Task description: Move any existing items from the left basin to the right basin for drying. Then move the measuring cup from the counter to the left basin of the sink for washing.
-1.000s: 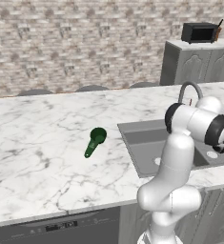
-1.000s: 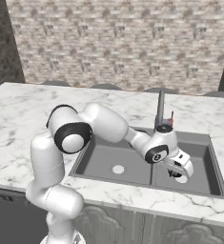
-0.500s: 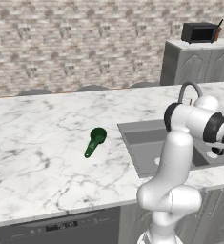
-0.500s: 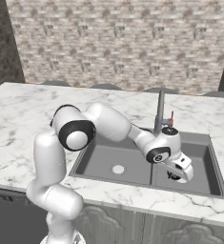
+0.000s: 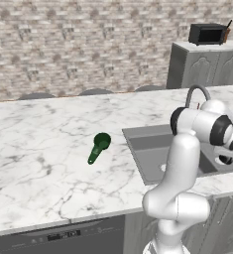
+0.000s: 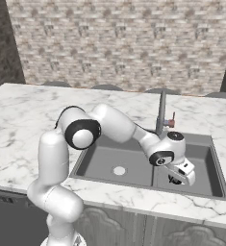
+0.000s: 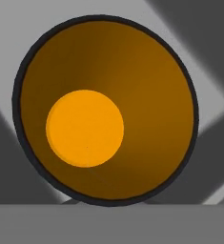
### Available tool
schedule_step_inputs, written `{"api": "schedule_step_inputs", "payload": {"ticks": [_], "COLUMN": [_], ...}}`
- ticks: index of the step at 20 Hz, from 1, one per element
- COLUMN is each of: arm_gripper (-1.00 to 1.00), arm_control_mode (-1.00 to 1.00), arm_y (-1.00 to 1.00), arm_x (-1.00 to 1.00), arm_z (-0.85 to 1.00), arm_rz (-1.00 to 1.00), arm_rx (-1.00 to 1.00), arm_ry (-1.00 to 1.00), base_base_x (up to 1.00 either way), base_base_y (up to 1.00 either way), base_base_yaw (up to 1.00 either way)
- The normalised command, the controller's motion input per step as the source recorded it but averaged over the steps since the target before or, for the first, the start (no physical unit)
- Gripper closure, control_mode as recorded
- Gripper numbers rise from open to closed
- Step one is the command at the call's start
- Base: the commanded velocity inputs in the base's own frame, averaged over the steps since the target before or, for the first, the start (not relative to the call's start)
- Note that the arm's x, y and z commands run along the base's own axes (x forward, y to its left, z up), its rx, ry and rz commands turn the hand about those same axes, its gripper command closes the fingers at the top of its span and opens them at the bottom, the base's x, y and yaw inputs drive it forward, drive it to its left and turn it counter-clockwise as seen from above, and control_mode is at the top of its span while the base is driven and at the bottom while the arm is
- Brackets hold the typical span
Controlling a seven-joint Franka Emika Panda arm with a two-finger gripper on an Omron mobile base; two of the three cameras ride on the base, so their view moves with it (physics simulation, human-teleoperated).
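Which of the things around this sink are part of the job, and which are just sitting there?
Part of the job: orange-and-black round thing, measuring cup, left basin, right basin, counter, gripper.

Just there: faucet, microwave, grey cabinet, brick wall.

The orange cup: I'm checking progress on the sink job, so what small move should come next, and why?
Probably open the pincer and let go: it is shut on the orange cup, low over the right basin, and the measuring cup waits on the counter.
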Motion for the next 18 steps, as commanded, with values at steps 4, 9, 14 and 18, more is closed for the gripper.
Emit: {"api": "schedule_step_inputs", "payload": {"ticks": [4, 9, 14, 18], "arm_gripper": [1.00, 1.00, 1.00, 1.00], "arm_control_mode": [-1.00, -1.00, -1.00, -1.00], "arm_y": [0.00, 0.00, 0.00, 0.00], "arm_x": [0.05, 0.13, 0.14, 0.13], "arm_z": [-0.26, -0.20, -0.15, -0.16], "arm_rz": [-0.04, -0.05, -0.04, -0.02], "arm_rx": [0.00, 0.00, 0.00, 0.00], "arm_ry": [0.00, 0.00, 0.00, 0.00], "base_base_x": [0.00, 0.00, 0.00, 0.00], "base_base_y": [0.00, 0.00, 0.00, 0.00], "base_base_yaw": [0.00, 0.00, 0.00, 0.00]}}
